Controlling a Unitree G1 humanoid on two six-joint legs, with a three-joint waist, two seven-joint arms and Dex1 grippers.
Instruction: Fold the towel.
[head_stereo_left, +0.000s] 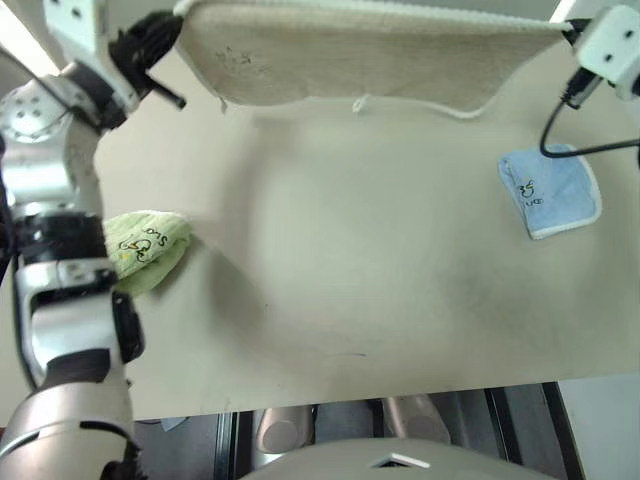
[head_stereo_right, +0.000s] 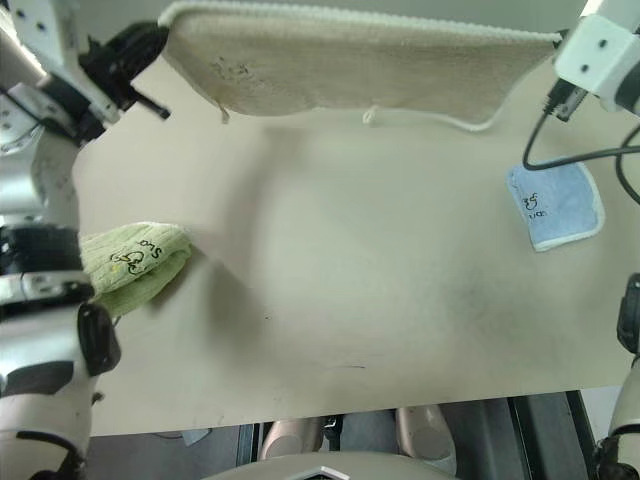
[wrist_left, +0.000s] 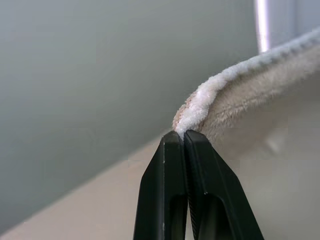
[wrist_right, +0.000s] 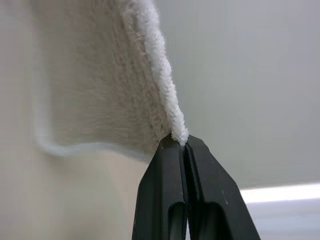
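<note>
The beige towel (head_stereo_left: 360, 55) with its white corded edge hangs stretched in the air above the far part of the table (head_stereo_left: 350, 270). A small dark mark sits near its left corner. My left gripper (head_stereo_left: 170, 30) is shut on the towel's left top corner, and its closed fingertips (wrist_left: 184, 136) pinch the white cord. On the opposite top corner my right gripper (head_stereo_left: 570, 32) is shut, the cord clamped at its tips (wrist_right: 181, 141). The towel's lower edge sags free between them.
A crumpled light green towel (head_stereo_left: 148, 248) lies at the table's left edge. A folded light blue towel (head_stereo_left: 548, 190) lies on the right side, under a black cable from my right arm. The table's near edge runs across the bottom.
</note>
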